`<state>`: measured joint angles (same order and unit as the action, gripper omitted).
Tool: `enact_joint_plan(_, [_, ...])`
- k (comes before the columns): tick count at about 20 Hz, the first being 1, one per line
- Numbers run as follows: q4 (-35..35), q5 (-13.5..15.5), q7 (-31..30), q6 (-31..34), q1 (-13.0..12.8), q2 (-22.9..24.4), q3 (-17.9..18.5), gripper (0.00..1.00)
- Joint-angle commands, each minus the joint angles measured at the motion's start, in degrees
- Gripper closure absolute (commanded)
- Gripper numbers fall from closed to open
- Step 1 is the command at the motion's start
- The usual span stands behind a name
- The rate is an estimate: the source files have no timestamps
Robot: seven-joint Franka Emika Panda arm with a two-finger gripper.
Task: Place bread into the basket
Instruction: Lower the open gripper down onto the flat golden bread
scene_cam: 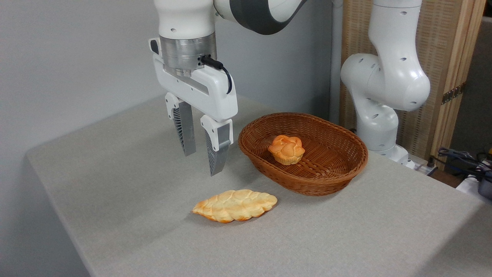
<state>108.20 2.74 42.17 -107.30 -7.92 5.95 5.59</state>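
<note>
table (115, 215): grey cloth | bread (235, 205): flat, near front | basket (303, 154): right of centre, behind the bread

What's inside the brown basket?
Inside the basket sits one small round orange bun. The near wall hides a strip of the basket floor, so nothing can be told about that part.

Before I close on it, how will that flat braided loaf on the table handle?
The loaf lies flat and long, so it probably won't roll. Its low, wide shape may be awkward for the open gripper unless it pinches across the width. The bumpy crust probably gives fair grip.
</note>
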Motion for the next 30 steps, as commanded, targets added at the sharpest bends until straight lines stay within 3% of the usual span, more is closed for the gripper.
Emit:
enact_joint_plan(1, [-0.4,1.1,1.3,1.0,8.5,-0.8,-9.3,0.00])
enact_joint_plan(19, [0.6,1.0,3.2,-0.5,8.2,-2.8,-10.2,0.00])
enact_joint_plan(27, [5.6,1.0,24.1,-2.7,8.8,-5.6,-8.9,0.00])
enact_joint_plan(30, [8.0,1.0,29.1,-2.7,8.8,-6.0,-8.7,0.00])
